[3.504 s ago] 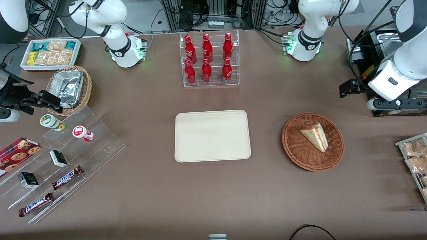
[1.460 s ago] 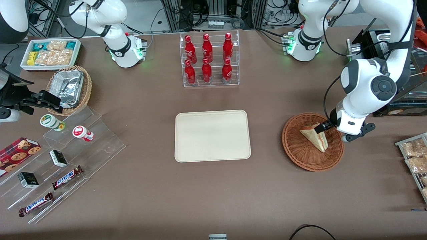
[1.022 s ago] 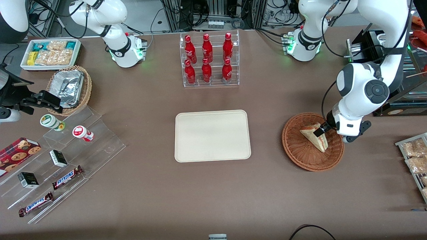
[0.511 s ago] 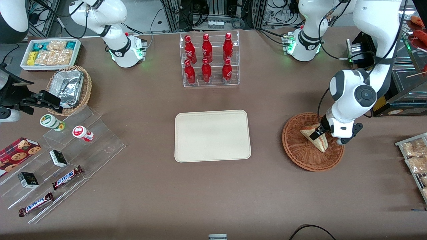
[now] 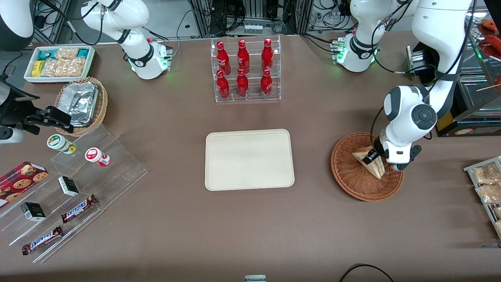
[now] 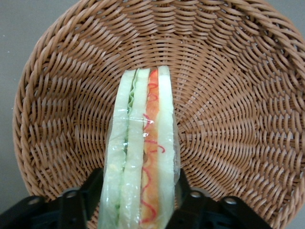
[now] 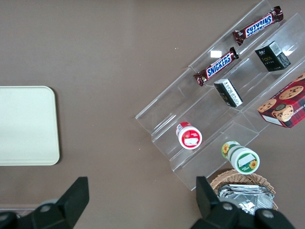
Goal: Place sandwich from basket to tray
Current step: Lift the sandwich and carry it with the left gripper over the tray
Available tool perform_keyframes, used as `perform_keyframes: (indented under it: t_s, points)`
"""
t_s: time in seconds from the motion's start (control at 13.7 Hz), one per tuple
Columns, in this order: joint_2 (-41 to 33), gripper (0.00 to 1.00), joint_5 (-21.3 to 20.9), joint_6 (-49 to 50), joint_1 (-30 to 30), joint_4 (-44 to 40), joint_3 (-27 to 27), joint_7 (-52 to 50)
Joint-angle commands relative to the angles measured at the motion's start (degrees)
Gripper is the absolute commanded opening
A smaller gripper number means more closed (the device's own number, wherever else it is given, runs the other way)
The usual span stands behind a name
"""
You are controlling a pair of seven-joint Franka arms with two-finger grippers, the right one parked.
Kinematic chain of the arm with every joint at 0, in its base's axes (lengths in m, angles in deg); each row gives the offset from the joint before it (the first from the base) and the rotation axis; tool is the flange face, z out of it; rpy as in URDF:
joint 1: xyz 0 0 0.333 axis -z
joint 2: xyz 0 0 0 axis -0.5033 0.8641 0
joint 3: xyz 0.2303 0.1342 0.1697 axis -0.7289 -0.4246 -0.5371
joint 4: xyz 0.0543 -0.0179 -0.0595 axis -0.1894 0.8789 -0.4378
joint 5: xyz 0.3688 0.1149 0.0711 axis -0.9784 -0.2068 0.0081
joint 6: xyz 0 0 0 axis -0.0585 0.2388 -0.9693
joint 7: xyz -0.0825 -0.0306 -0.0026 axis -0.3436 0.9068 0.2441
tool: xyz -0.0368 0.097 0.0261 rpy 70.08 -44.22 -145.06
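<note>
Big brown desk (image 5: 156,235), with the cream tray (image 5: 249,159) sitting flat about in the middle of it, nothing on it. Farther from the camera than the tray there's a clear rack of red bottles (image 5: 244,69) up against the desk's back edge. Toward the working arm's end of the desk is the basket (image 5: 354,184), well apart from the tray, with the arm (image 5: 411,117) reaching down into it.

The sandwich (image 5: 373,166) is in the basket, standing on edge with the wrap on it, red and green filling showing along the cut side. The gripper (image 5: 371,157) is down at its wide end. In the wrist view the sandwich (image 6: 140,167) sits right between the two black fingers (image 6: 90,193), one on each bread face, so the jaws are apart with the wedge in the gap. They look close to both faces, but I can't tell if they're actually pressing on it. The wedge's tip points toward the basket (image 6: 228,95) middle.
</note>
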Motion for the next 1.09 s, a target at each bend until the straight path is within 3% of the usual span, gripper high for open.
perform_keyframes:
  t_s: [0.0, 0.22, 0.58, 1.02]
  points:
    - [-1.82, 0.0, -0.93, 3.15, -0.09, -0.02, 0.28, -0.7]
    - [-3.32, 0.0, -1.02, 8.15, 0.43, -2.47, 0.46, -0.61]
    - [-1.84, 0.0, -1.9, 24.94, 2.28, -16.09, 1.51, 3.07]
    - [0.18, 0.0, -1.37, 28.74, 11.84, -20.58, 1.51, 11.52]
